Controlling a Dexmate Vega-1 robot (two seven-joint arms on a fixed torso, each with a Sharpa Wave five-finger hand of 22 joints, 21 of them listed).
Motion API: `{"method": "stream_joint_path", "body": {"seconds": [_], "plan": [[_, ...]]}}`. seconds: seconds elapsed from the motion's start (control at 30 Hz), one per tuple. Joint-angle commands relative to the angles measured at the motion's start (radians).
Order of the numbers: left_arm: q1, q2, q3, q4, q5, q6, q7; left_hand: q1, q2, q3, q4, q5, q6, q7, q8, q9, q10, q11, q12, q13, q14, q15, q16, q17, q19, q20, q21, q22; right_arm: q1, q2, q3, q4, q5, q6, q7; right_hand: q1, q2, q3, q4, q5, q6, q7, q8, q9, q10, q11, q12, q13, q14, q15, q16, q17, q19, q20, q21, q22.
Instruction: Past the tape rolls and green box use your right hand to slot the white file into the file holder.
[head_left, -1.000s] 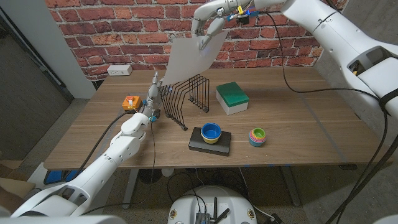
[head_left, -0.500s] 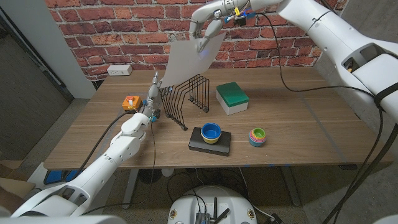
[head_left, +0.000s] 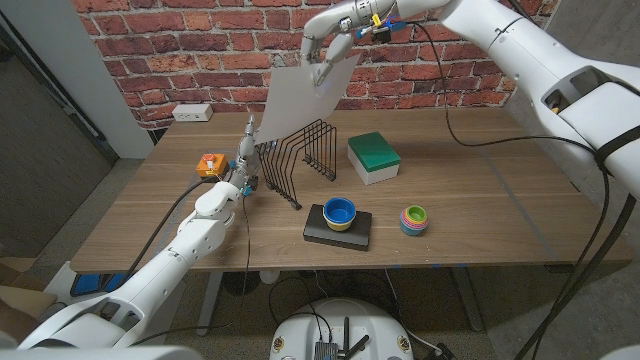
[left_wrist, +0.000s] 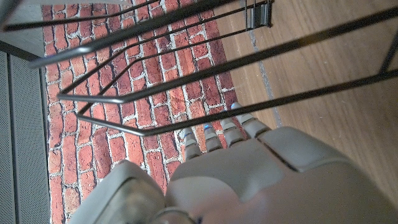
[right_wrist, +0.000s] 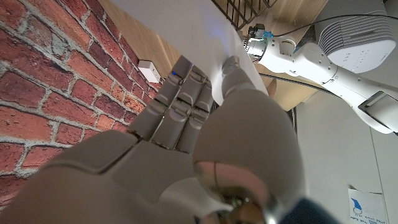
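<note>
Right hand (head_left: 328, 40): clamped on upper edge of white file (head_left: 303, 98), suspended above file holder (head_left: 297, 157), lower edge at its wire tops. Left hand (head_left: 243, 165): just beside file holder; fingers open.

On my worktop (head_left: 480, 200): one white file (head_left: 295, 100), one wire file holder (head_left: 297, 157), one green box (head_left: 373, 157), one blue bowl (head_left: 339, 212) on one black box (head_left: 338, 230), one stack of tape rolls (head_left: 414, 219), one orange device (head_left: 208, 165).

Red brick wall (head_left: 200, 40), wooden table (head_left: 480, 200)
</note>
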Motion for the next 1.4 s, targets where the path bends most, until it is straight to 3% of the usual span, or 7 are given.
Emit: {"method": "stream_joint_path", "body": {"seconds": [0.03, 0.9, 1.4], "plan": [[0.0, 0.0, 0.0, 0.0, 0.0, 0.0, 0.0, -0.001, 0.007, 0.0, 0.005, 0.006, -0.002, -0.009, 0.006, 0.005, -0.002, -0.008, 0.007, 0.005, 0.005, -0.005, 0.006, 0.002, 0.008, 0.001, 0.007, 0.005, 0.019, 0.037, -0.015, 0.075, 0.016, 0.034, -0.004, 0.001, 0.007, 0.01, -0.002, 0.006, 0.009, -0.003, -0.003, 0.004, 0.065, -0.059, 0.002, 0.005, -0.004, -0.048, -0.001, 0.0, -0.009, -0.121, 0.009, 0.001], [0.0, 0.0, 0.0, 0.001, 0.0, 0.0, 0.0, -0.001, 0.007, 0.0, 0.005, 0.006, -0.002, -0.009, 0.006, 0.005, -0.001, -0.005, 0.007, 0.005, 0.006, -0.004, 0.006, 0.002, 0.008, 0.001, 0.007, 0.005, 0.069, 0.14, -0.067, 0.292, 0.028, 0.136, -0.017, 0.0, 0.005, 0.014, -0.002, 0.007, 0.014, -0.001, -0.006, 0.005, 0.067, -0.059, 0.001, 0.007, -0.003, -0.048, 0.0, 0.001, -0.014, -0.121, 0.026, -0.001], [0.0, 0.0, 0.0, 0.001, 0.0, 0.0, 0.0, -0.001, 0.007, 0.0, 0.005, 0.006, -0.002, -0.009, 0.006, 0.005, -0.002, -0.007, 0.006, 0.005, 0.005, -0.005, 0.006, 0.002, 0.008, 0.001, 0.007, 0.005, 0.081, 0.18, -0.092, 0.354, 0.005, 0.167, -0.052, -0.004, 0.005, 0.018, -0.002, 0.007, 0.017, -0.001, -0.008, 0.006, 0.068, -0.059, 0.001, 0.01, -0.004, -0.048, 0.0, 0.003, -0.018, -0.12, 0.036, -0.001]]}}
